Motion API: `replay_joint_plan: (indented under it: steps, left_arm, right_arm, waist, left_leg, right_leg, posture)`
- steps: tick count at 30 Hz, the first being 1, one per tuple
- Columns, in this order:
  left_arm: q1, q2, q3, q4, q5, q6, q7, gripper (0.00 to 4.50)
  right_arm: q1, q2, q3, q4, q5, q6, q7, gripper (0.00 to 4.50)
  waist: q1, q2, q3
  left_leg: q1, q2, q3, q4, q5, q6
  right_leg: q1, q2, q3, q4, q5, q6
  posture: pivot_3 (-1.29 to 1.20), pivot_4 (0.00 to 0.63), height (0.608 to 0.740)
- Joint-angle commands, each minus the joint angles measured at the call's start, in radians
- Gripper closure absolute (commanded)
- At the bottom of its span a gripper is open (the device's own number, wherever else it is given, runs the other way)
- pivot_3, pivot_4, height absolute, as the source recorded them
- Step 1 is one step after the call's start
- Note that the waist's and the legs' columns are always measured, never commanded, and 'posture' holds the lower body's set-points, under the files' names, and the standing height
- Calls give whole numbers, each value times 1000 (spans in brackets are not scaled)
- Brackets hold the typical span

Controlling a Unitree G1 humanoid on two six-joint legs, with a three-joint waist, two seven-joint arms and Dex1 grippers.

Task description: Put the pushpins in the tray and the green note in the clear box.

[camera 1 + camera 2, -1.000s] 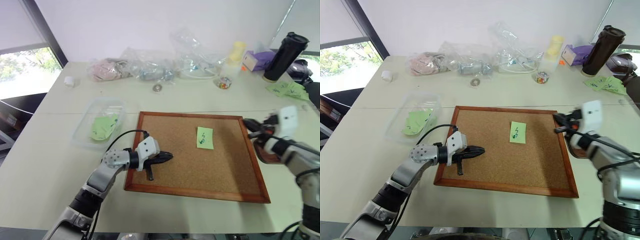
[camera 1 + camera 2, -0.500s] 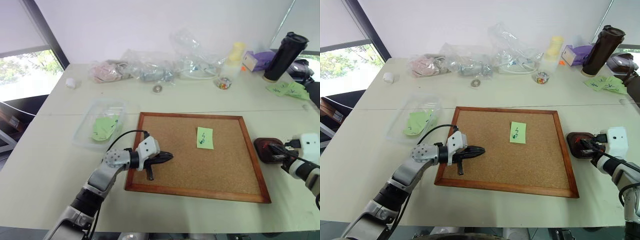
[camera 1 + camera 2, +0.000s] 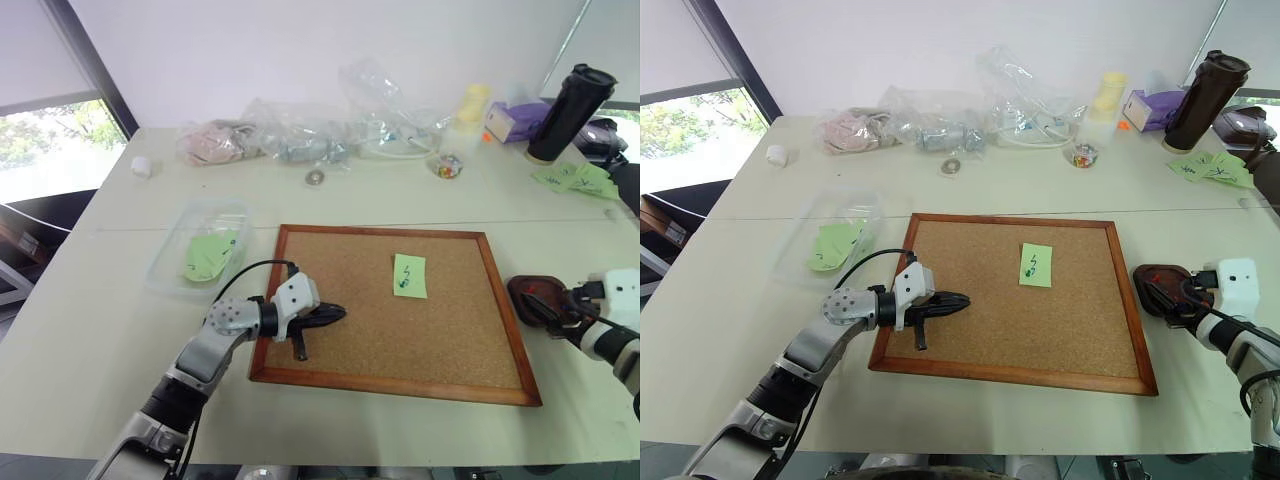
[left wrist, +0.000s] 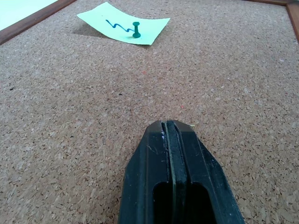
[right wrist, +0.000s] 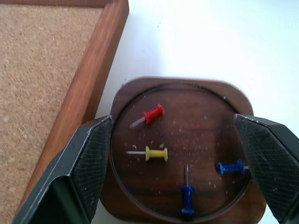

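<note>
The green note (image 3: 409, 275) lies on the cork board (image 3: 340, 350), held down by a green pushpin (image 4: 135, 31). Right of the board stands the dark brown tray (image 3: 520, 288); several pushpins lie in it: one red (image 5: 152, 114), one yellow (image 5: 156, 154) and two blue (image 5: 187, 196). My right gripper (image 5: 180, 161) hovers just over the tray, open, its fingers (image 5: 88, 172) spread to either side of the dish with nothing between them. My left gripper (image 3: 325, 315) rests shut and empty on the board's near left part. The clear box (image 3: 170, 255) sits left of the board with green paper in it.
Wrinkly plastic bags (image 3: 300, 130), a small jar of coloured bits (image 3: 448, 166), a black bottle (image 3: 568, 112) and a purple box (image 3: 515, 120) line the back of the table. Loose green slips (image 3: 575, 180) lie at the far right. A metal ring (image 3: 315, 177) sits behind the board.
My right gripper has come down and to the right, from above the board's right edge to the tray, and its fingers have spread open. The left arm has stayed still.
</note>
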Motion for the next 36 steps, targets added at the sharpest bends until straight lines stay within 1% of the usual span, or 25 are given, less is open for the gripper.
replay_joint_plan:
  steps: [1, 4, 7, 9, 12, 15, 19, 21, 27, 34, 35, 36]
  left_arm:
    - [22, 14, -24, 60, 47, 31, 5, 4500]
    - [20, 16, -23, 62, 48, 30, 4, 4500]
    - [20, 20, -22, 61, 47, 31, 2, 4500]
    - [20, 21, -21, 61, 47, 31, 0, 4500]
    - [25, 21, -20, 54, 44, 37, 2, 4500]
    - [26, 21, -18, 53, 46, 39, 6, 4500]
    - [29, 24, -16, 48, 47, 39, 11, 4500]
    - [34, 25, -13, 43, 47, 39, 14, 4500]
    - [41, 28, -9, 38, 48, 40, 21, 4500]
    - [42, 28, -13, 37, 48, 39, 23, 4500]
    - [41, 27, -14, 39, 48, 37, 22, 4500]
    - [40, 27, -14, 40, 48, 37, 21, 4500]
  right_arm:
    - [-51, -37, -46, -103, 68, 30, 9, 295]
    - [-126, -46, -7, -176, 117, 99, -12, 295]
    - [-157, -34, 104, -276, 132, 145, -17, 295]
    - [-161, -25, 150, -312, 134, 160, -20, 295]
    - [-179, 43, 358, -376, 102, 163, -44, 295]
    - [-195, 99, 480, -376, 60, 142, -65, 295]
    - [-205, 130, 561, -336, 3, 105, -75, 295]
    - [-203, 138, 586, -309, -23, 77, -72, 295]
    - [-186, 156, 593, -271, -51, 41, -66, 295]
    - [-126, 156, 553, -294, -39, 41, -69, 295]
    - [-119, 159, 549, -297, -36, 41, -71, 788]
    - [-115, 161, 547, -300, -34, 42, -71, 1080]
  waist:
    - [0, 0, 0]
    - [0, 0, 0]
    - [1, 0, 0]
    - [3, 0, 0]
    - [0, -2, -1]
    - [1, -2, -2]
    - [2, -3, -2]
    - [1, -3, -2]
    - [-1, -3, -2]
    - [-1, -3, -2]
    - [-1, -3, -2]
    - [-1, -3, -2]
  left_leg:
    - [0, 0, 0, 0, 0, 0]
    - [0, 0, 0, 0, 0, 0]
    - [0, 0, -1, 0, 0, 0]
    - [0, 0, -1, 0, 0, 0]
    - [0, 0, -1, 0, 0, 0]
    - [-1, 1, -1, 0, 0, -1]
    - [-1, 0, -1, 0, 0, -1]
    - [0, 0, -1, 0, 1, -1]
    - [0, 0, -1, 0, 1, -1]
    - [0, 0, -1, 0, 0, -1]
    - [0, 1, -1, 0, 0, -1]
    - [0, 1, -1, 0, 0, -1]
  right_leg:
    - [0, 0, 0, 0, 0, 0]
    - [0, 0, 0, 0, 0, 0]
    - [0, 0, 0, 0, 0, 0]
    - [0, 0, -1, 0, 0, 0]
    - [0, 0, -1, 0, 0, 0]
    - [-1, 0, -1, 0, 0, 0]
    - [0, 0, -1, 0, 0, 0]
    - [0, 0, -1, 0, 0, 0]
    - [-1, 1, -1, 0, 0, 0]
    - [-1, 1, -1, 0, 0, 0]
    - [-1, 1, -1, 0, 0, 0]
    - [-1, 1, -1, 0, 0, 0]
  posture:
    - [0, 150, 740]
    - [0, 150, 740]
    - [0, 150, 740]
    - [0, 150, 740]
    - [0, 150, 740]
    - [0, 150, 740]
    - [0, 150, 740]
    - [0, 150, 740]
    - [0, 150, 740]
    - [0, 150, 740]
    - [0, 150, 740]
    - [0, 150, 740]
